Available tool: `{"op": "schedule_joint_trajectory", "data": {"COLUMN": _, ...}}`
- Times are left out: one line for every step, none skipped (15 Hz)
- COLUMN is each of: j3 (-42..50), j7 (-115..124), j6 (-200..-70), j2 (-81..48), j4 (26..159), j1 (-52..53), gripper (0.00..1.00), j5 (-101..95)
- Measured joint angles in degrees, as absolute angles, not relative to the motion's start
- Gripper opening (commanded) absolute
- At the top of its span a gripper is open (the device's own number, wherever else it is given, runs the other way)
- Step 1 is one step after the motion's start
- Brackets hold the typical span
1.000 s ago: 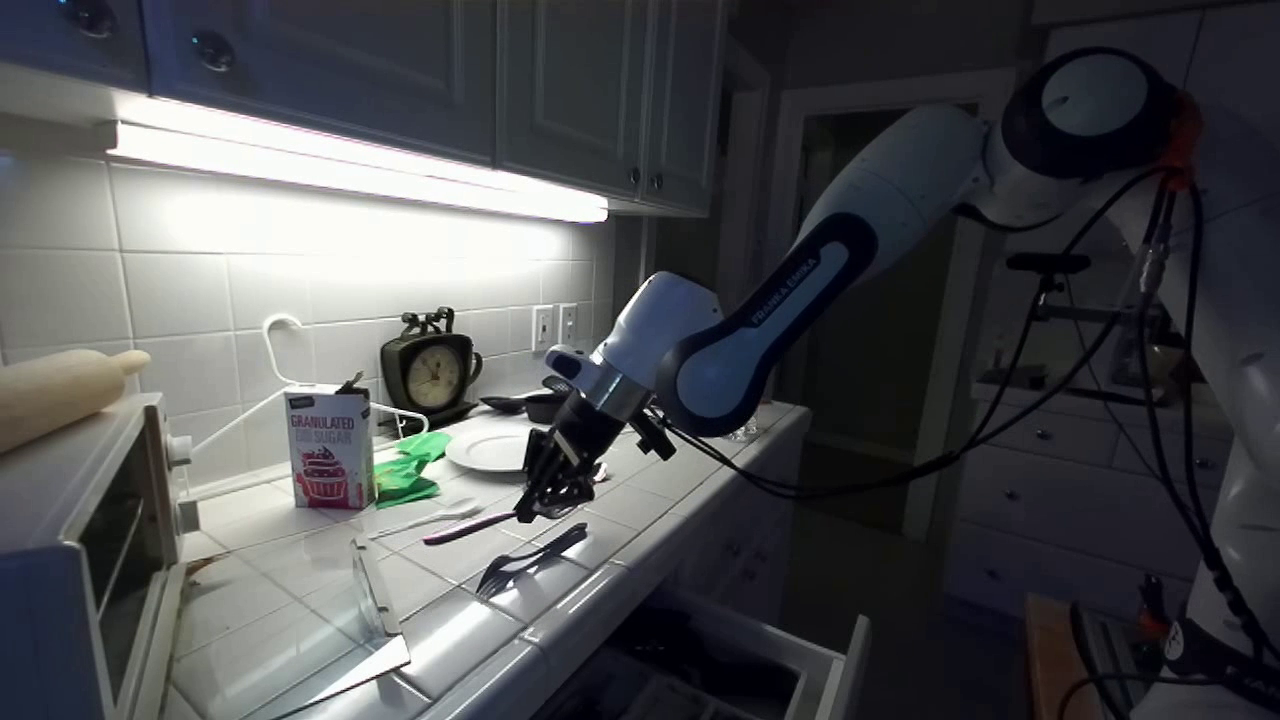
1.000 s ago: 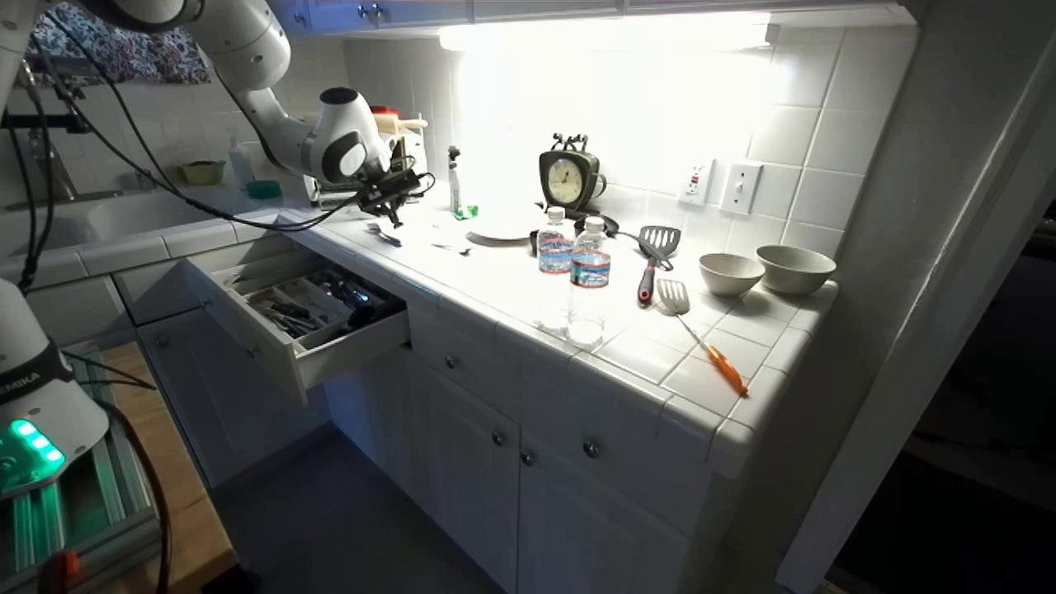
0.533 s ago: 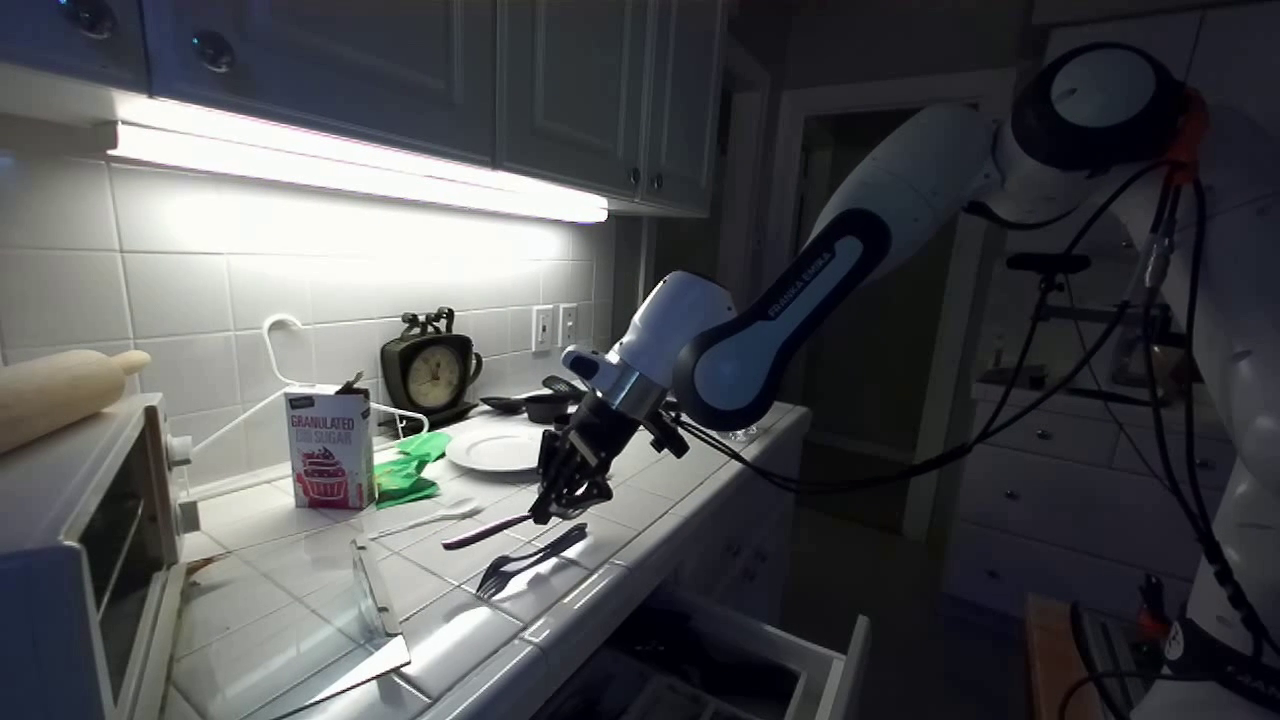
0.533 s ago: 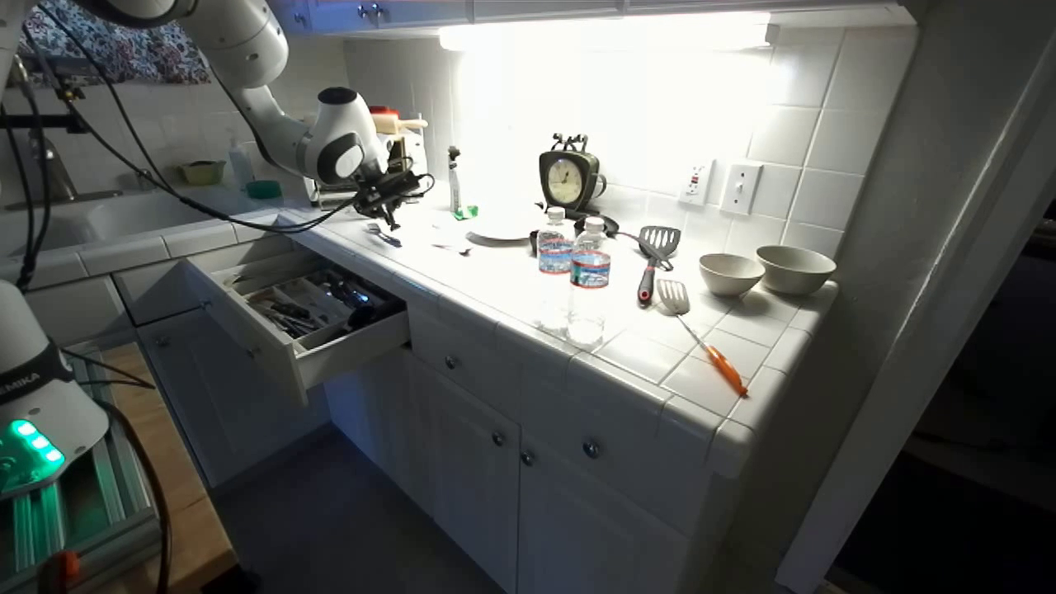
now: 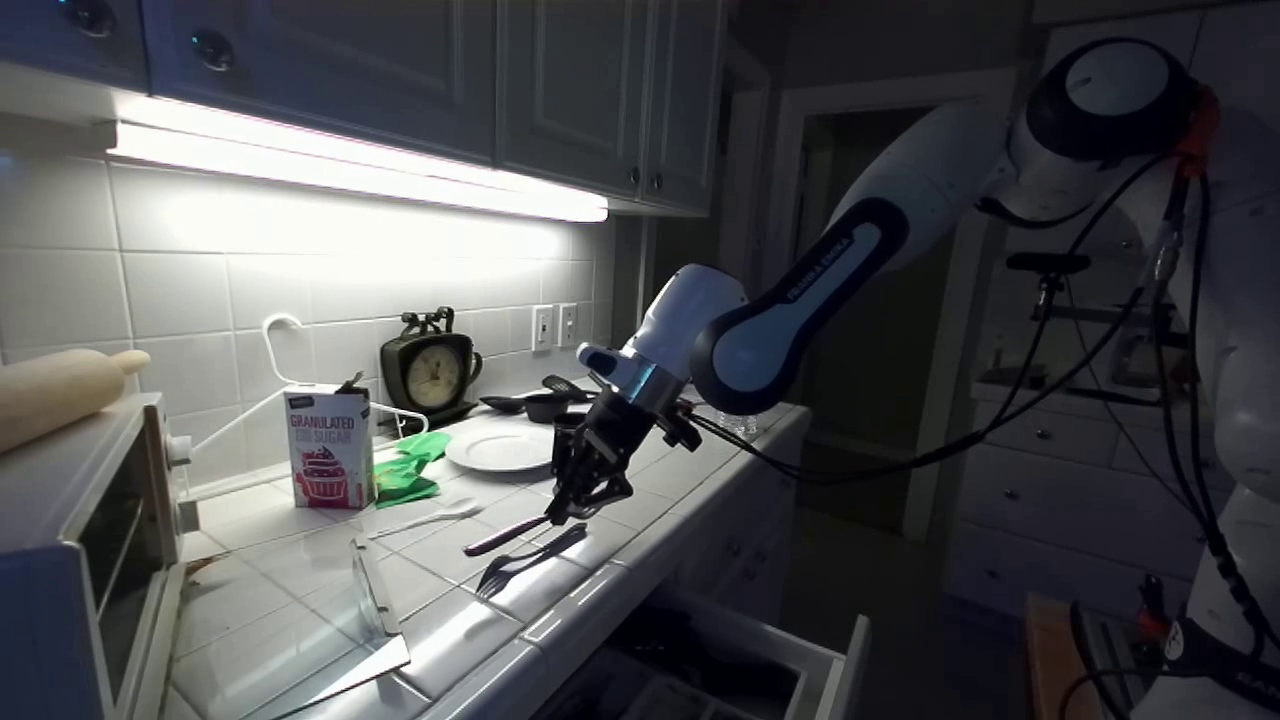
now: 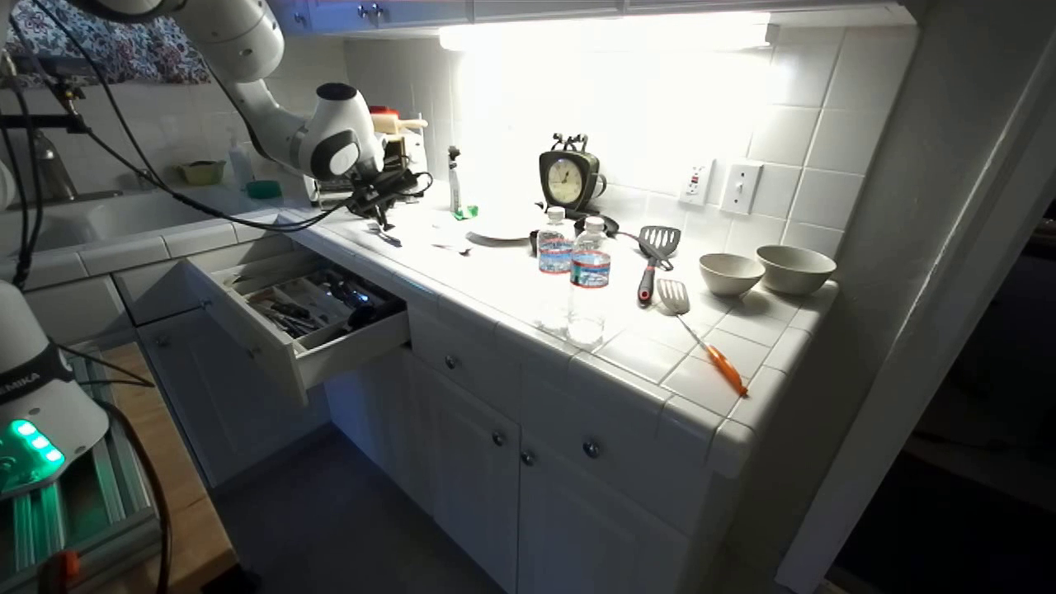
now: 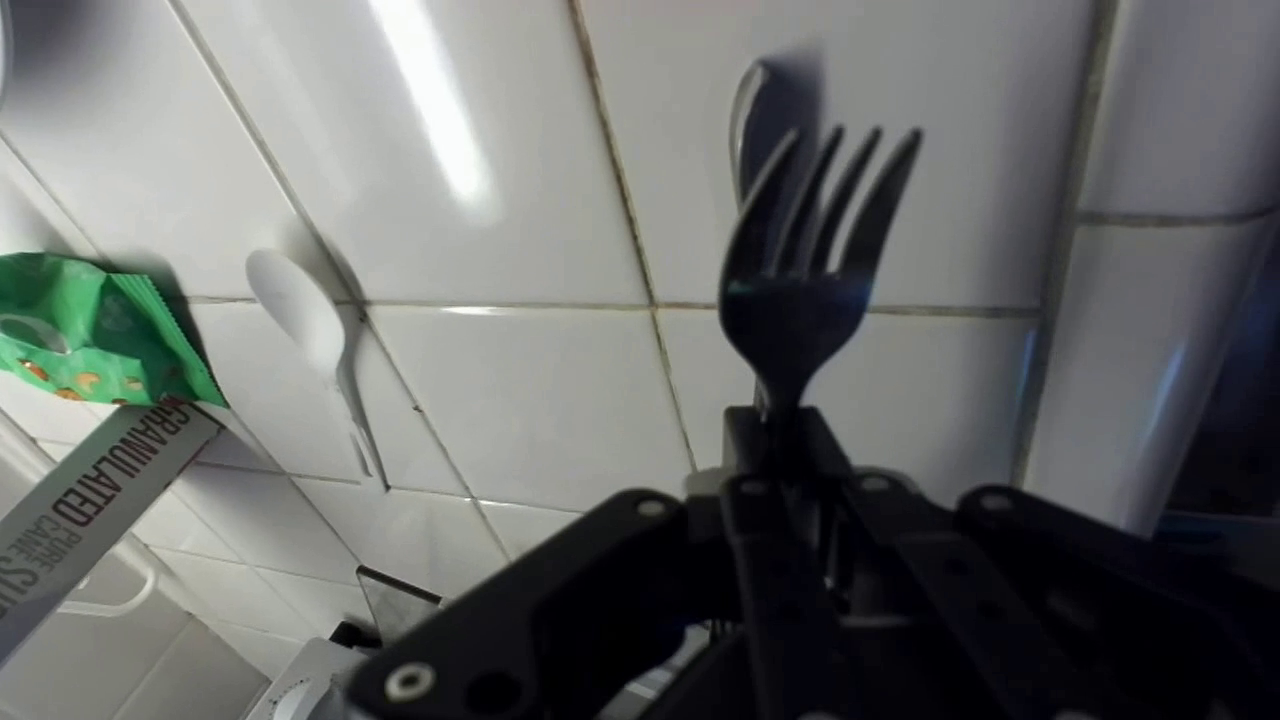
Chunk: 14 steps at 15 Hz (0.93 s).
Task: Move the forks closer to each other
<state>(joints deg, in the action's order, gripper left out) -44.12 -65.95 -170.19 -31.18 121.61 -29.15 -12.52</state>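
Note:
My gripper [image 5: 562, 516] is shut on a silver fork [image 7: 795, 305], gripped by its handle. In the wrist view the fork's tines point away from the fingertips. In an exterior view its handle [image 5: 505, 537] sticks out to the lower left and its tines are hidden by the gripper. It is held a little above the tiled counter. A second fork [image 5: 530, 560] lies on the counter close beside and below the held one. In the wrist view its handle end [image 7: 742, 125] shows behind the held fork's tines; the rest is mostly hidden.
A white plastic spoon [image 5: 440, 515], a white plate [image 5: 495, 450], a green packet [image 5: 410, 470] and a sugar box [image 5: 330, 450] stand or lie behind. A clear panel [image 5: 375, 590] and a toaster oven [image 5: 90, 540] are at one end. An open drawer [image 6: 346, 346] is below the counter edge.
My gripper has moved right in an exterior view with the fork in it, bringing it nearer the second fork's handle end. The second fork has not moved.

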Motion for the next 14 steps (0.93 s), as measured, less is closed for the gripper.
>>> {"op": "schedule_joint_trajectory", "data": {"j3": -43.9, "j7": -66.5, "j6": -170.1, "j2": -30.9, "j4": 121.8, "j1": -29.2, "gripper": 0.02, "j5": -12.3}}
{"op": "schedule_joint_trajectory", "data": {"j3": -43.4, "j7": -67.1, "j6": -170.1, "j2": -30.7, "j4": 121.9, "j1": -29.0, "gripper": 0.02, "j5": -12.3}}
{"op": "schedule_joint_trajectory", "data": {"j3": -42.8, "j7": -67.3, "j6": -170.1, "j2": -30.4, "j4": 122.0, "j1": -28.6, "gripper": 0.02, "j5": -12.3}}
{"op": "schedule_joint_trajectory", "data": {"j3": -41.9, "j7": -67.5, "j6": -170.1, "j2": -30.2, "j4": 122.1, "j1": -28.1, "gripper": 0.02, "j5": -12.3}}
{"op": "schedule_joint_trajectory", "data": {"j3": -41.0, "j7": -67.7, "j6": -170.1, "j2": -29.9, "j4": 122.1, "j1": -27.3, "gripper": 0.02, "j5": -12.3}}
{"op": "schedule_joint_trajectory", "data": {"j3": -39.9, "j7": -67.8, "j6": -170.1, "j2": -29.7, "j4": 122.1, "j1": -26.4, "gripper": 0.02, "j5": -12.3}}
{"op": "schedule_joint_trajectory", "data": {"j3": -38.7, "j7": -67.8, "j6": -170.1, "j2": -29.5, "j4": 122.1, "j1": -25.2, "gripper": 0.02, "j5": -12.3}}
{"op": "schedule_joint_trajectory", "data": {"j3": -37.4, "j7": -67.8, "j6": -170.0, "j2": -29.4, "j4": 122.1, "j1": -24.0, "gripper": 0.02, "j5": -12.3}}
{"op": "schedule_joint_trajectory", "data": {"j3": -36.1, "j7": -67.8, "j6": -170.0, "j2": -29.3, "j4": 122.1, "j1": -22.6, "gripper": 0.02, "j5": -12.3}}
{"op": "schedule_joint_trajectory", "data": {"j3": -34.9, "j7": -67.8, "j6": -170.0, "j2": -29.2, "j4": 122.1, "j1": -21.3, "gripper": 0.02, "j5": -12.3}}
{"op": "schedule_joint_trajectory", "data": {"j3": -33.8, "j7": -67.8, "j6": -169.9, "j2": -29.2, "j4": 122.1, "j1": -20.0, "gripper": 0.02, "j5": -12.3}}
{"op": "schedule_joint_trajectory", "data": {"j3": -32.8, "j7": -67.8, "j6": -169.9, "j2": -29.2, "j4": 122.0, "j1": -18.8, "gripper": 0.02, "j5": -12.3}}
{"op": "schedule_joint_trajectory", "data": {"j3": -31.8, "j7": -67.8, "j6": -169.8, "j2": -29.2, "j4": 122.0, "j1": -17.7, "gripper": 0.02, "j5": -12.3}}
{"op": "schedule_joint_trajectory", "data": {"j3": -30.9, "j7": -67.8, "j6": -169.8, "j2": -29.1, "j4": 122.0, "j1": -16.6, "gripper": 0.02, "j5": -12.3}}
